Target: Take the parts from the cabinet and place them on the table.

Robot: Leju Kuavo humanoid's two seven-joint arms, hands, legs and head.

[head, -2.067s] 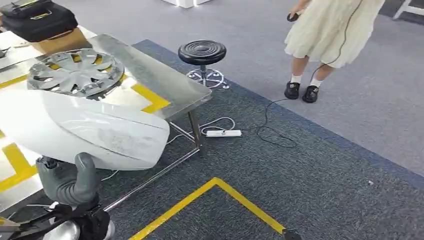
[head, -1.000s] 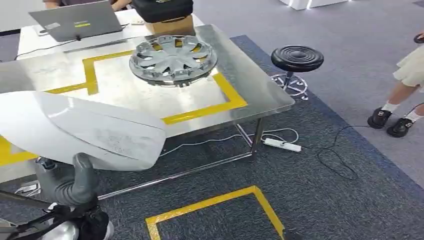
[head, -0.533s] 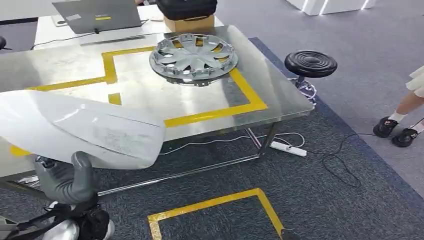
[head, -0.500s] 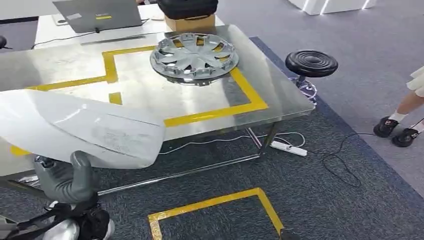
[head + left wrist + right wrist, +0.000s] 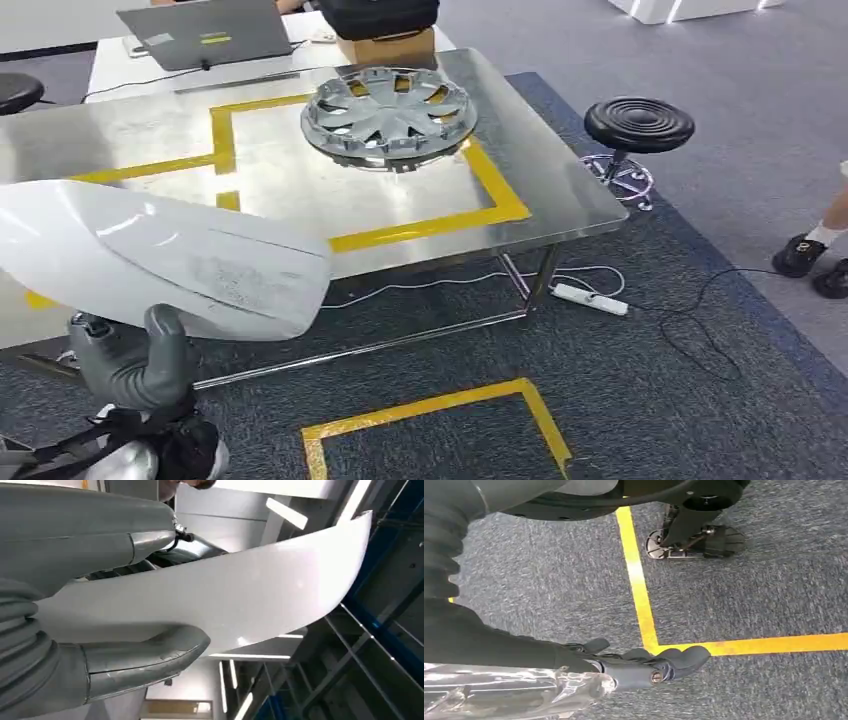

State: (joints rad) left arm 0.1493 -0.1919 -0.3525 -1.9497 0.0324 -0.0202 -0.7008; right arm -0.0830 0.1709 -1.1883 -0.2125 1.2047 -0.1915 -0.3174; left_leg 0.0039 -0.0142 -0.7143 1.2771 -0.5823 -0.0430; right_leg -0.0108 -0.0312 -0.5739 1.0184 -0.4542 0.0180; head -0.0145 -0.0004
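Grey carpet (image 5: 640,400) marked with yellow tape lines (image 5: 430,410) lies under a steel table (image 5: 560,190) that bears its own yellow tape outline.

Low at the head view's left edge, the left hand (image 5: 130,360) grips a long white body panel (image 5: 170,255) from beneath, its thick grey thumb upright against the panel's lower edge. The left wrist view shows that hand (image 5: 100,630) clamped on the white panel (image 5: 235,600), the thumb on one face and the fingers on the other. The panel is held in the air in front of the table's near edge, overlapping its near left part in the picture, and I cannot tell whether it touches the steel.

The right hand (image 5: 649,667) hangs over the carpet with its dark fingers nearly straight and nothing in them, above a corner of the yellow tape.

On the table, toward the far right corner, a silver hubcap (image 5: 388,112) lies flat, partly over the yellow outline. Beyond the far edge are a cardboard box (image 5: 385,47) with a black bag (image 5: 375,15) on top of it; what the box holds is hidden. A grey laptop (image 5: 200,32) sits on a white desk (image 5: 110,75) behind the table's far edge.

Past the right end of the table stands a black round stool (image 5: 638,125). A white power strip (image 5: 590,298) and its cables lie on the carpet under the near right corner. A person's black shoes (image 5: 815,265) show at the right edge.
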